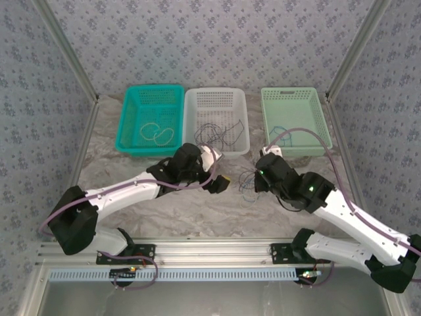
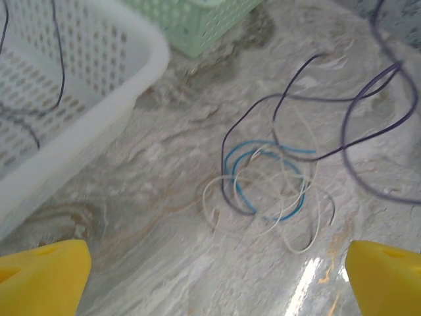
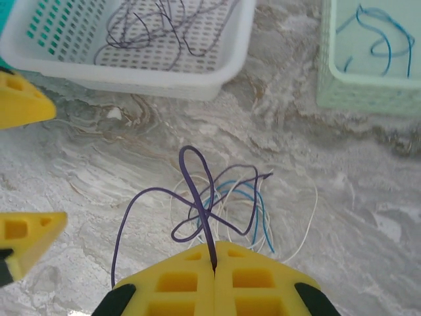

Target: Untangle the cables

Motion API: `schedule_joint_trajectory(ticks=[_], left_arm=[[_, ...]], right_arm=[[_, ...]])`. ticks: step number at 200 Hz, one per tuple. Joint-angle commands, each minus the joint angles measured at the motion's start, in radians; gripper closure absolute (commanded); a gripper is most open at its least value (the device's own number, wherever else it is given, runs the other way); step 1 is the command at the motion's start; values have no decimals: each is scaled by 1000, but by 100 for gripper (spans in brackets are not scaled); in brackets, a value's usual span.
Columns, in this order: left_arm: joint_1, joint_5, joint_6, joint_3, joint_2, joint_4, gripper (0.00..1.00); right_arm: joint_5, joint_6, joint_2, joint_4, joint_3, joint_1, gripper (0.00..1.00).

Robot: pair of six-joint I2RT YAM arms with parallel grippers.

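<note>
Cables (image 1: 248, 180) lie tangled on the table (image 1: 197, 210), between the two grippers and just in front of the white basket (image 1: 217, 90).
The right gripper (image 3: 214, 266) is pinching one dark cable (image 3: 209, 240), which runs from its tips toward the basket and loops through the blue and whitish strands. The left gripper (image 2: 216, 280) stands spread wide and empty on the heap's other side. The right one is nearer, so drawing the dark strand out looks like its job.
</note>
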Motion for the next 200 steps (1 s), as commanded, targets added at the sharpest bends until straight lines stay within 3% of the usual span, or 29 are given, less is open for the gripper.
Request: schedule_joint_trajectory(ticks=[1, 22, 46, 67, 113, 155, 200], left_arm=[[-4, 10, 34, 32, -55, 62, 1], [-4, 7, 39, 25, -77, 91, 1], [-2, 23, 51, 54, -66, 92, 1], [-3, 116, 67, 85, -34, 117, 2], [-5, 266, 91, 147, 51, 127, 19], [-17, 342, 119, 165, 81, 149, 21], [-34, 331, 114, 192, 113, 169, 24]], right_arm=[[66, -101, 16, -71, 66, 22, 100], [95, -143, 10, -89, 86, 43, 100], [32, -202, 12, -76, 102, 54, 100], [-28, -232, 35, -61, 100, 57, 100], [-80, -257, 36, -18, 74, 66, 100], [-116, -262, -5, 32, 44, 66, 100], [-140, -263, -7, 35, 39, 68, 100]])
